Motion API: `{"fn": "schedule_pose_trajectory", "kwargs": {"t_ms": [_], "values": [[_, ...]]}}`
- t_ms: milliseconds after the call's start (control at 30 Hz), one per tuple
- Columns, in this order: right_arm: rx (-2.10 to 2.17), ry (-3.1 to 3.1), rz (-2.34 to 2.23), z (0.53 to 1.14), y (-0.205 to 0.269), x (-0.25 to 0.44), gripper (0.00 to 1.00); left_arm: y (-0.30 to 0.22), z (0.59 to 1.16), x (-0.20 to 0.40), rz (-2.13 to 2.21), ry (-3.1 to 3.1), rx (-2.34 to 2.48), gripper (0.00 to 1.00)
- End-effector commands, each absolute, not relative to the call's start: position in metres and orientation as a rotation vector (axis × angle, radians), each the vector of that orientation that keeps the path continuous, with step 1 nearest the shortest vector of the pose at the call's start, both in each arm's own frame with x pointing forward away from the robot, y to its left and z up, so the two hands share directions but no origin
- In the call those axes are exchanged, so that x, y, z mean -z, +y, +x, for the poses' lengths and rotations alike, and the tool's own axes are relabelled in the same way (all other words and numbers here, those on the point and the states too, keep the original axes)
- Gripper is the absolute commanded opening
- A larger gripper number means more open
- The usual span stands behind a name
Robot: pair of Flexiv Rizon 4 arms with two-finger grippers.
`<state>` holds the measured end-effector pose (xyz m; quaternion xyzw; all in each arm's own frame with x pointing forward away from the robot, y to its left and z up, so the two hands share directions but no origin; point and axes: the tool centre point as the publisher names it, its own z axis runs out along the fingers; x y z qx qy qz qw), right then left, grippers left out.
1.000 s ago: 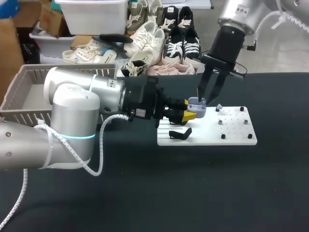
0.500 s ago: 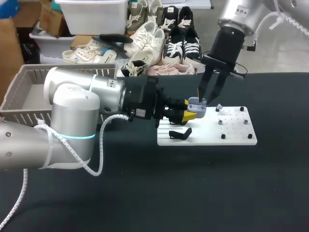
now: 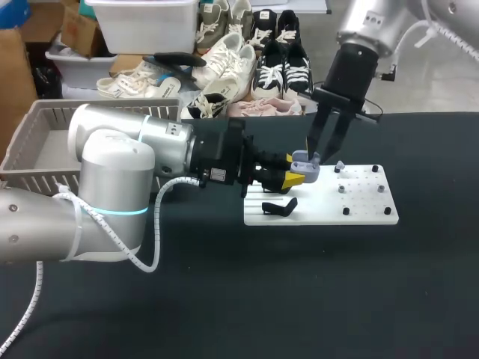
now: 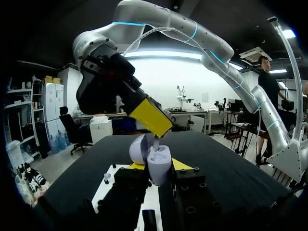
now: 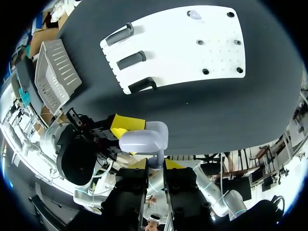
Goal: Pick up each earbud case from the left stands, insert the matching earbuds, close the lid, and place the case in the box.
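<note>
My left gripper is shut on an open lavender earbud case, held above the white board. In the left wrist view the case sits between my yellow tips, with its lid tipped back. My right gripper slants down over the case. It is shut on a lavender earbud, whose tip rests in the case's opening. A second lavender earbud stands on the board's far side.
Black stands line the board's left part, one of them just under my left gripper. Small black pegs dot its right part. A grey basket sits at the table's far left.
</note>
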<state>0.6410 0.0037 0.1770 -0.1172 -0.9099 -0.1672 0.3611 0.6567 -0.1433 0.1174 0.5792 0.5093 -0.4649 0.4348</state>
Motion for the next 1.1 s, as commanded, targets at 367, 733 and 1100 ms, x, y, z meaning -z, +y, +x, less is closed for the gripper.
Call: {"fn": "schedule_pose_trajectory", "kwargs": {"t_ms": [367, 733, 1100], "values": [[0.377, -2.343, -0.272, 0.6488, 0.005, -0.1773, 0.0, -0.1431, 0.6575, -0.1173, 1.442, 1.267, 1.158, 0.0], [0.372, -2.349, -0.271, 0.649, 0.0066, -0.1775, 0.22, -0.1431, 0.6575, -0.1173, 1.442, 1.267, 1.158, 0.0], [0.388, -2.359, -0.277, 0.6488, 0.0077, -0.1797, 0.25, -0.1431, 0.6575, -0.1173, 1.442, 1.267, 1.158, 0.0]]}}
